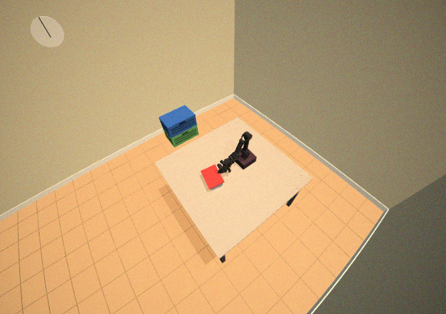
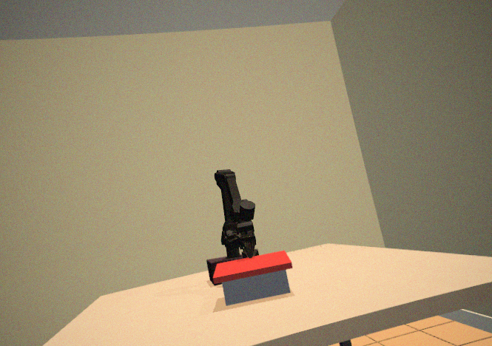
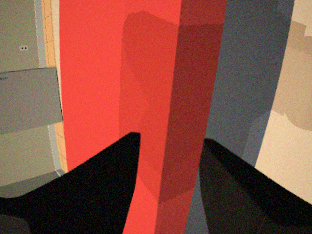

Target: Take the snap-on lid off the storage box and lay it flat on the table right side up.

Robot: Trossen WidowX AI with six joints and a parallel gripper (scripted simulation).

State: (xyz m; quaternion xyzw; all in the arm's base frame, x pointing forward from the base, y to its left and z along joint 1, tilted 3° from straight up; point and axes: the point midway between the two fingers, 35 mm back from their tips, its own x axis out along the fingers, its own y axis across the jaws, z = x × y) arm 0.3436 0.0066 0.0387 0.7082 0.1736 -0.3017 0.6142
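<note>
- The gripper [image 1: 219,170] [image 2: 250,256] [image 3: 170,145] is clamped on the edge of the red lid [image 1: 212,176] [image 2: 253,265] [image 3: 97,95], one finger over its top face and the other past its side rim
- With 12 o'clock at the top of the overhead view, the gripper meets the lid at about 1 o'clock from the lid's middle
- The lid lies across the top of the blue-grey storage box [image 1: 218,186] [image 2: 257,286] [image 3: 245,65], its rim reaching past the box wall in the exterior view; whether the snap has let go, I can't tell
- The box stands upright on the pale table [image 1: 245,215] [image 2: 164,310] [image 3: 290,155], toward 8 o'clock from the table's middle in the overhead view
- The black arm [image 1: 239,147] [image 2: 231,195] rises from a dark base block [image 1: 245,166] [image 2: 211,272] at 2 o'clock from the lid overhead, bends at a high elbow, then comes down toward the lid
- On the tiled floor [image 1: 101,222] [image 2: 438,332], a blue crate [image 1: 178,117] sits on a green crate [image 1: 186,137], at 11 o'clock from the lid overhead
- A pale round disc [image 1: 56,32] with a thin black line shows on the wall, far toward 10 o'clock from the table overhead
</note>
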